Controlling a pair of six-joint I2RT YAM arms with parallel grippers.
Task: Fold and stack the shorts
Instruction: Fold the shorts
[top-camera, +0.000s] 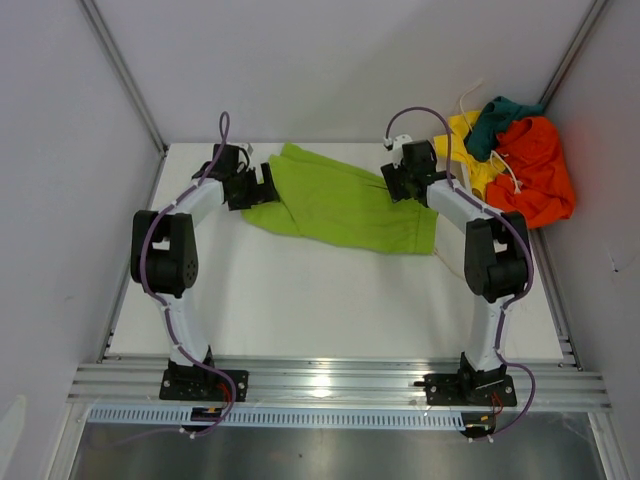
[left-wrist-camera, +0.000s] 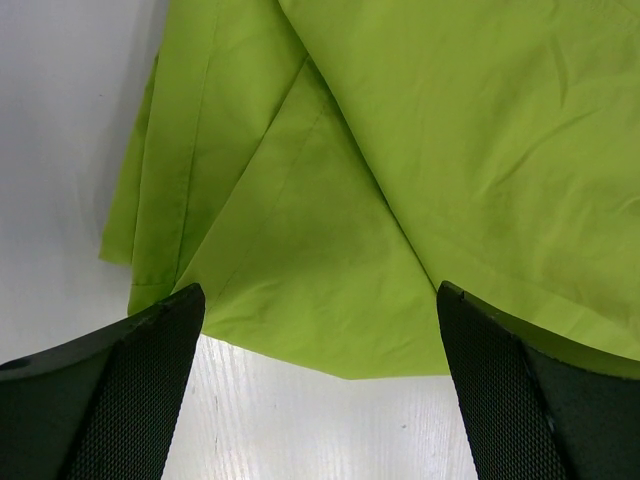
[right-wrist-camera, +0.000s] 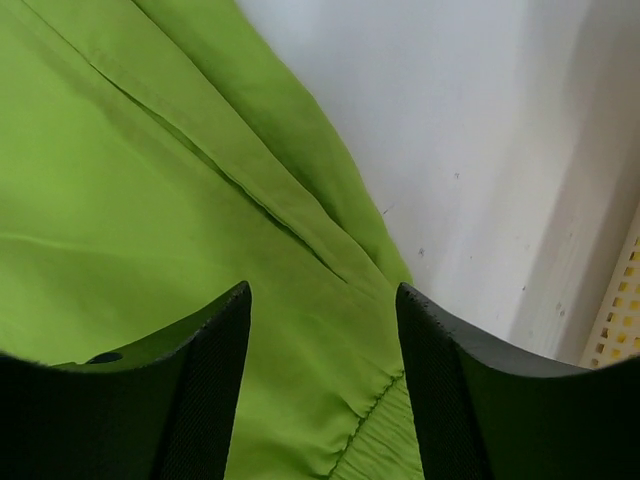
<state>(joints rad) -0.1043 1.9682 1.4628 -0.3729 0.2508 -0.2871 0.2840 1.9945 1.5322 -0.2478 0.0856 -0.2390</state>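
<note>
The lime green shorts lie spread on the white table, slanting from far left to near right. My left gripper is open at their left end; in the left wrist view the hem lies between and just beyond the fingers, which frame bare table. My right gripper is open over the far right edge; the right wrist view shows the elastic waistband between its fingers. Orange shorts, yellow shorts and dark teal shorts lie heaped at the far right.
White walls enclose the table at the back and both sides. A perforated pale panel shows at the right edge of the right wrist view. A metal rail runs along the near edge by the arm bases.
</note>
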